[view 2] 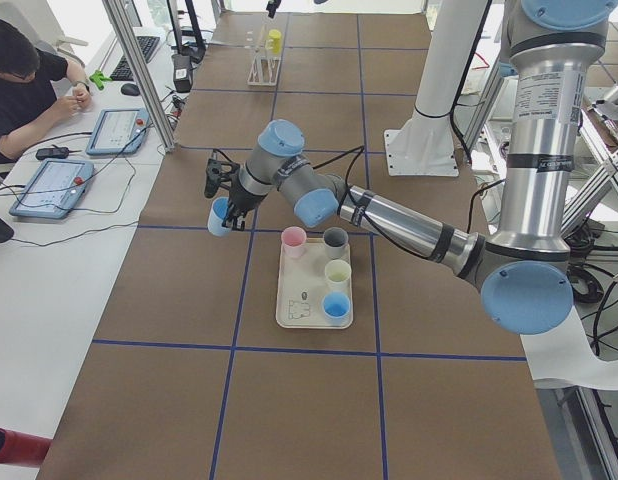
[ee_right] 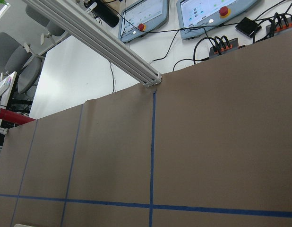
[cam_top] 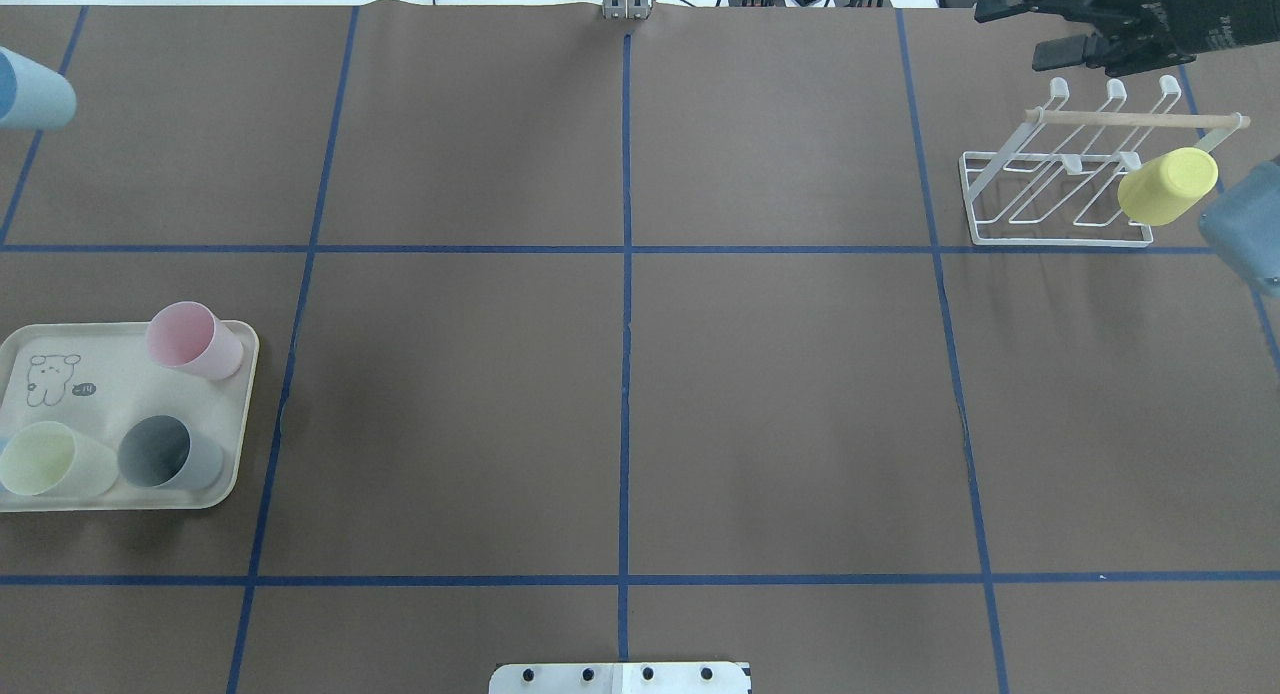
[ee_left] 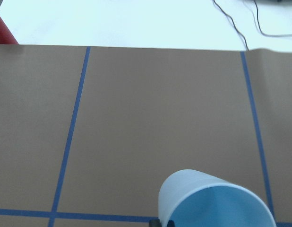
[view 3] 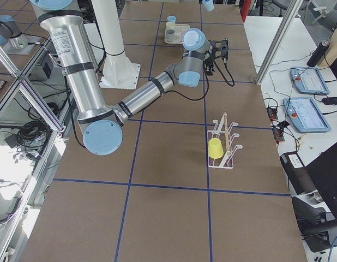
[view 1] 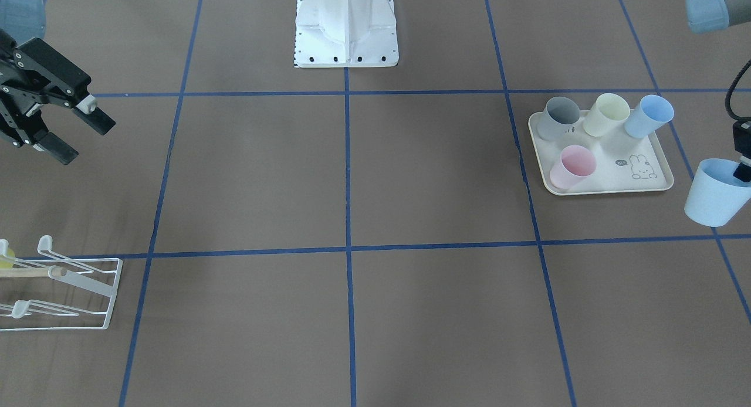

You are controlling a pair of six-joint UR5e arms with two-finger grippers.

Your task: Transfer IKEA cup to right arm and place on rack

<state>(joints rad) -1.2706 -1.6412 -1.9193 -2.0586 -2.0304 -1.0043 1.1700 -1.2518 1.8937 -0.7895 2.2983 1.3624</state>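
Note:
A light blue IKEA cup [view 1: 714, 194] hangs above the table beyond the tray, mouth tilted up. My left gripper [view 1: 741, 171] is shut on its rim, with one finger inside. The same cup [ee_left: 217, 203] fills the bottom of the left wrist view and shows small in the exterior left view [view 2: 220, 216]. My right gripper [view 1: 87, 140] hovers open and empty at the other end of the table, above and just beyond the rack [cam_top: 1060, 236]. The white wire rack [view 1: 88, 290] has a wooden bar, and a yellow cup [cam_top: 1165, 186] sits upside down on one prong.
A cream tray [view 1: 607, 189] with a rabbit drawing holds grey [view 1: 557, 118], pale yellow [view 1: 605, 115], blue [view 1: 648, 116] and pink [view 1: 572, 166] cups. The robot's white base [view 1: 346, 29] stands at mid-table. A person [view 2: 24, 75] sits at a desk with teach pendants.

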